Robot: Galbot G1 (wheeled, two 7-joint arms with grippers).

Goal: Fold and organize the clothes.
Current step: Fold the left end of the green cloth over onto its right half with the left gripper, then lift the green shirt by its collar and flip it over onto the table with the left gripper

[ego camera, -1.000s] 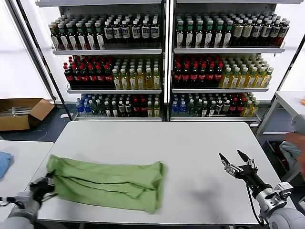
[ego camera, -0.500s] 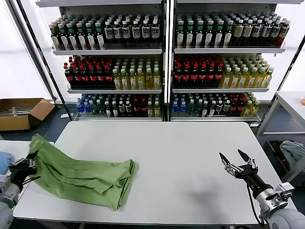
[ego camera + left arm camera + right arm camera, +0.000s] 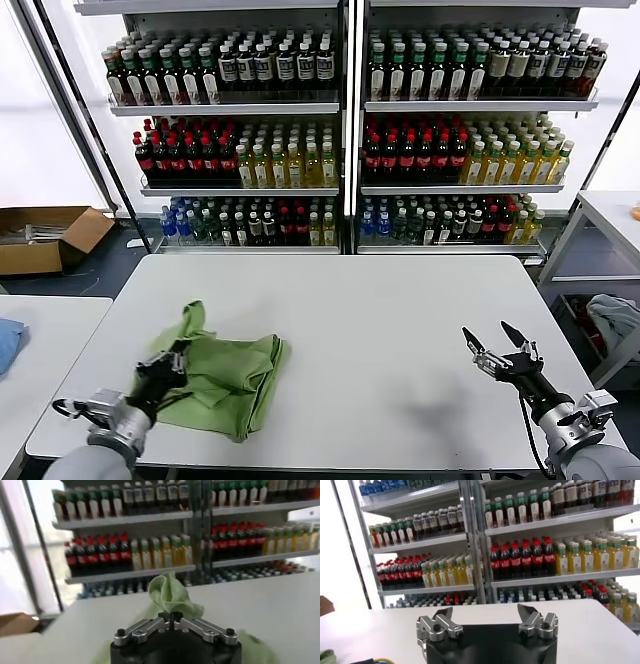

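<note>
The left gripper (image 3: pixel 178 351) has its jaws closed on the shirt (image 3: pixel 228 375), bunched on the counter's (image 3: pixel 400 310) left part. The right gripper (image 3: pixel 502 350) hovers, jaws wide.

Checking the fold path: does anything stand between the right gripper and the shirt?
Nothing visible does. Only bare table lies between the open right gripper and the shirt, whose edge the left gripper pinches shut.
</note>
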